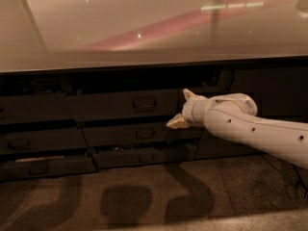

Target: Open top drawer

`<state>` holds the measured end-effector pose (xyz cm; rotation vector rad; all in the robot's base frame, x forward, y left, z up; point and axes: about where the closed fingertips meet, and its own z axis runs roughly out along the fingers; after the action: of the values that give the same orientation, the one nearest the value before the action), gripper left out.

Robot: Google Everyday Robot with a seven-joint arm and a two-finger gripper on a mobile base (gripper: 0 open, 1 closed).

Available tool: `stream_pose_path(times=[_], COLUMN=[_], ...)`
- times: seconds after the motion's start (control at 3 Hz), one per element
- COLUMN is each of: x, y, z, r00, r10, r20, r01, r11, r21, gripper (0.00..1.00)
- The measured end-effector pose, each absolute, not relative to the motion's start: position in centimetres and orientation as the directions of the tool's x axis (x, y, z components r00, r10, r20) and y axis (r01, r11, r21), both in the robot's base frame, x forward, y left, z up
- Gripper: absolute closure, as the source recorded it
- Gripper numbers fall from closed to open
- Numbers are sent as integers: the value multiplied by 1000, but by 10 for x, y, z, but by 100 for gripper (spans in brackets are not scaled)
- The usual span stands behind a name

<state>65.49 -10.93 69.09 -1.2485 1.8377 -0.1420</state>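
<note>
Dim view. White arm (260, 129) reaching in low beneath pale counter (144, 37). Gripper (182, 109) below counter's front edge, right of its middle, fingers spread apart, gripping nothing. Dark grey top drawer (110, 106) directly under counter's middle.

There is only one camera, set high in front of the cabinets and looking forward and down from close by. The pale, glossy counter (144, 28) fills the upper third of the frame. The dark grey, flat-fronted top drawer (110, 107) crosses the middle, and the speckled brown floor (144, 196) runs along the bottom. The white robot arm (255, 129) enters from the right edge. Its cream two-finger gripper (182, 109) sits right of centre before the drawer fronts, jaws spread.
</note>
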Motion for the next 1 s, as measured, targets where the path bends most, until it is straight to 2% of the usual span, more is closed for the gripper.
stream_pose_path(times=[0.33,1.0], x=[655,701], y=[-109,-126], z=[691,705], r00=[-103,-189], r10=[-796,-824], r20=[-597,-534], r01=[-695,-669], r11=[487,507], r21=[-529,-545], gripper=[0,0])
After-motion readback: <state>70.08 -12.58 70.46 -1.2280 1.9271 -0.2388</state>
